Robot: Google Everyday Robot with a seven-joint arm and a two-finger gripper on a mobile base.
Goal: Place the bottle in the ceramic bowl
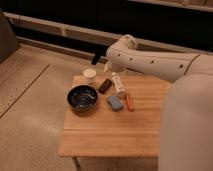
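End effector (pixel 114 70), fingers apart, above bottle (pixel 118 83) at far edge of desk (pixel 115 131); ceramic bowl (pixel 82 98) near left edge.

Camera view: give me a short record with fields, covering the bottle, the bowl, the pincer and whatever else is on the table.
bottle: on the table, near its back edge, outside the bowl
bowl: on the table, left of the bottle in view, no bottle in it
pincer: open, over the bottle's far end; contact unclear
other items: cream cup, dark block, blue block, orange stick
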